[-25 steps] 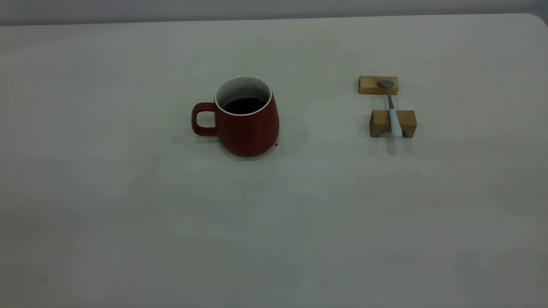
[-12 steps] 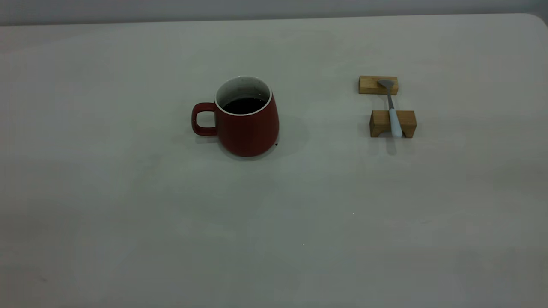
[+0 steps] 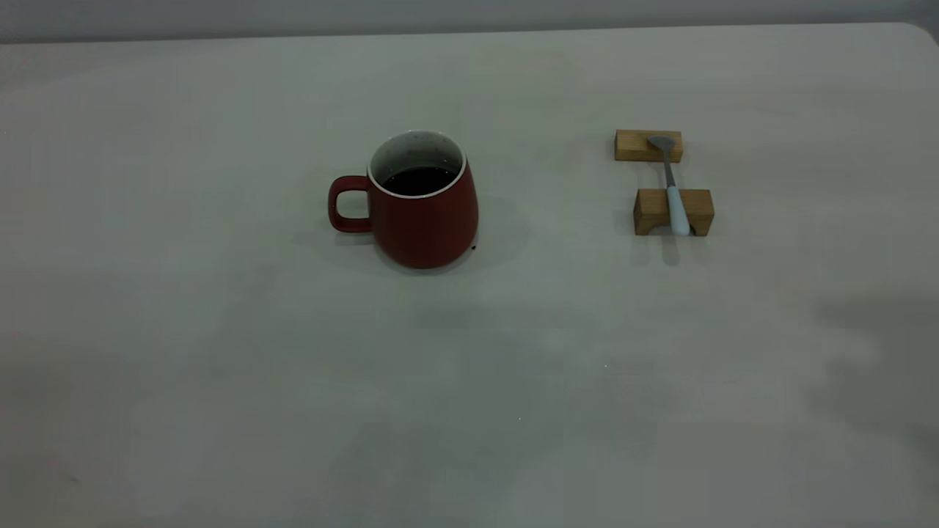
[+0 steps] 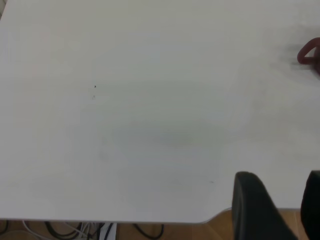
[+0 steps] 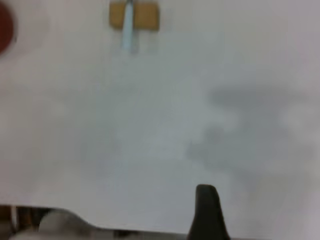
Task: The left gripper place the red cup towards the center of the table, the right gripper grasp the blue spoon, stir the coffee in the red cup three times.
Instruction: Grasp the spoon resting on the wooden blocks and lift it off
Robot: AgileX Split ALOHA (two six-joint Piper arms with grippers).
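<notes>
Cup [image 3: 425,213] plain; spoon [image 3: 673,192] unmarked.

New shadow on table [image 3: 866,352], right

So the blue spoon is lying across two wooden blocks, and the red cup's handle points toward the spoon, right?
Not quite. The blue spoon does lie across the two wooden blocks, but the red cup has its handle on the side away from the spoon. The exterior view shows the handle sticking out to the left and the spoon off to the right.
</notes>
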